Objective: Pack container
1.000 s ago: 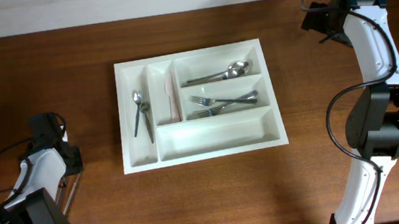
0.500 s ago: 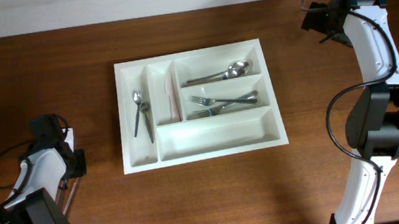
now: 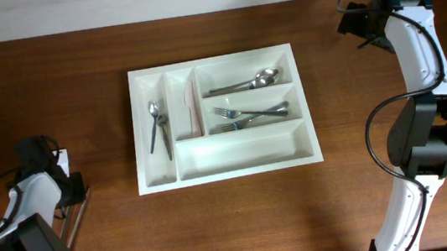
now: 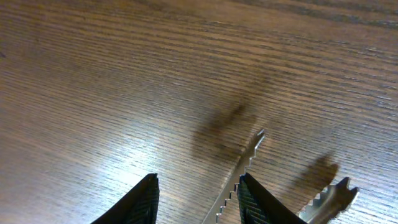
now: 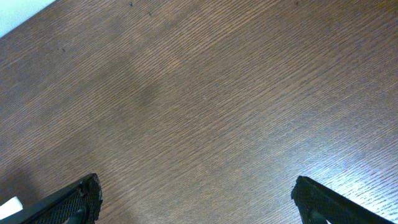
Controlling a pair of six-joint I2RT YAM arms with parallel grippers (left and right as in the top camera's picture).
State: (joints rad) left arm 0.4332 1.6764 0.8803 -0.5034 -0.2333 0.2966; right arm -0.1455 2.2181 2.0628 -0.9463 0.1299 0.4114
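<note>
The white container (image 3: pixel 243 150) lies mid-table in the overhead view. It holds two spoons (image 3: pixel 156 129) in its left narrow compartment, spoons (image 3: pixel 248 81) in the top long one and forks (image 3: pixel 248 116) in the middle one; the bottom long one is bare. My left gripper (image 3: pixel 66 191) (image 4: pixel 196 182) is low over the wood at the table's left, jaws partly apart. A serrated knife blade (image 4: pixel 247 157) runs between them, close along the right finger. My right gripper (image 3: pixel 355 22) (image 5: pixel 196 190) stands wide open over bare wood at the far right corner.
A second serrated knife (image 4: pixel 329 196) lies just right of the first; both show as thin grey bars (image 3: pixel 78 216) beside the left arm. A pale pinkish item (image 3: pixel 192 112) stands in the container's second narrow compartment. The table's left edge is near the left arm.
The left arm has shifted slightly nearer the table's front edge, away from the container. Its jaws narrowed a little at first. The right arm has not moved.
</note>
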